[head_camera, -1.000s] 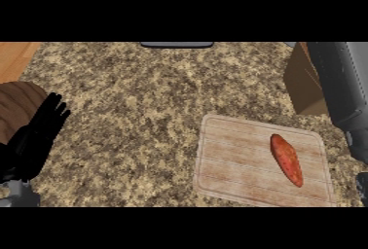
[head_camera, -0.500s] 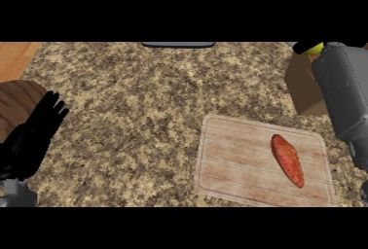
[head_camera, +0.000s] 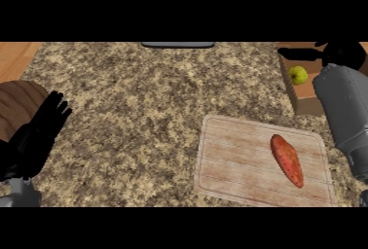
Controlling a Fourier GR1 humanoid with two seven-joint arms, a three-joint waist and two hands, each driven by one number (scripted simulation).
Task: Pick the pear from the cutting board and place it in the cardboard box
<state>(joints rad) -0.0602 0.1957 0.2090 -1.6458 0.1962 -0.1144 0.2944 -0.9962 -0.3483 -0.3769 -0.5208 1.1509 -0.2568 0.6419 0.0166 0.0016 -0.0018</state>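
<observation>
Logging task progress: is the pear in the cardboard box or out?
In: the pear lies inside the cardboard box, below the right hand.

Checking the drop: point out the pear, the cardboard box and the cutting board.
pear (head_camera: 298, 75): head view, middle of its green skin.
cardboard box (head_camera: 306, 104): head view, its near wall.
cutting board (head_camera: 233, 160): head view, bare wood at its left.

You see the left hand (head_camera: 36, 138) as all matte black, with slim, segmented fingers (head_camera: 56, 104) and a broad dark palm. Below it, its forearm (head_camera: 22, 194) shows as a pale grey block. The right hand (head_camera: 338, 52) is black too, bulky and rounded. Just below it, its forearm (head_camera: 346, 114) is a smooth, mid-grey rounded casing with a soft sheen.
</observation>
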